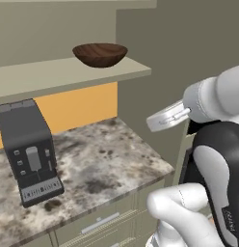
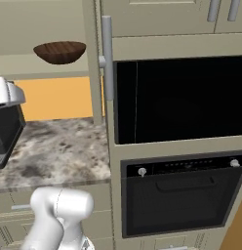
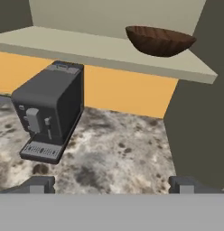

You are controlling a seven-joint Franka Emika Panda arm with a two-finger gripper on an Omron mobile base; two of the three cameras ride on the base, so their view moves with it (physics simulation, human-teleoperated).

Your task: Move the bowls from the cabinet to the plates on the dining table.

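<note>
A dark brown wood-grain bowl [image 1: 100, 54] [image 2: 60, 52] [image 3: 160, 40] sits upright near the right end of the open cabinet's inner shelf [image 1: 54, 76] [image 3: 100, 52]. In the hand view my gripper [image 3: 113, 186] is open, its two fingertips [image 3: 39, 184] far apart with nothing between them. It hangs over the counter, well short of the bowl and lower than it, looking forward toward the shelf. The plates and the dining table are out of view.
A dark grey coffee machine [image 1: 30, 152] [image 3: 50, 115] stands on the speckled stone counter [image 1: 107, 159] below the shelf. Right of the counter rises a tall unit with a black wall oven [image 2: 176, 193]. A long silver bar handle [image 2: 107, 57] juts out at shelf height.
</note>
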